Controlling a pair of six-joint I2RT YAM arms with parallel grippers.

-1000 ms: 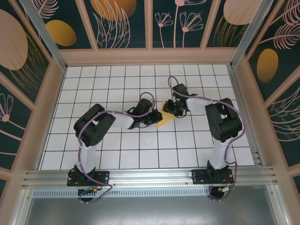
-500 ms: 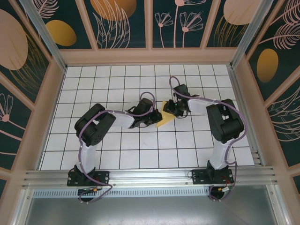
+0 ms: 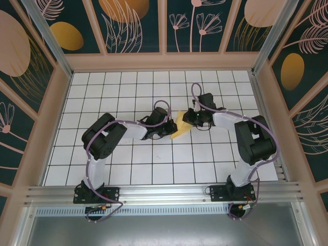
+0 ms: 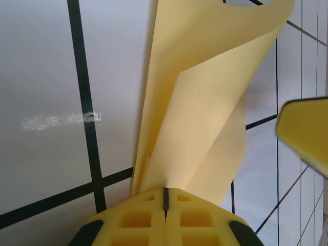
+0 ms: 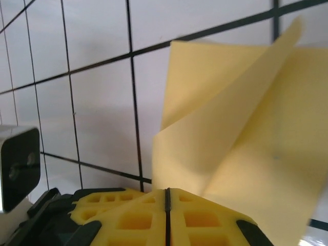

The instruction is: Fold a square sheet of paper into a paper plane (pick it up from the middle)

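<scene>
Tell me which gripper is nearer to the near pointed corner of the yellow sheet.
Left. The left gripper pinches the left edge of the yellow sheet, close to that near corner. The right gripper pinches the opposite, right edge, farther from the corner.

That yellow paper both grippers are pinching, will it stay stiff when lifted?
Probably floppy: the yellow paper curls over in loose flaps above the left gripper. Likely very light and easily creased, since it bows beside the right gripper too.

One sheet of paper [image 3: 180, 126]; two arms, left arm [image 3: 105, 136] and right arm [image 3: 253, 138].
</scene>
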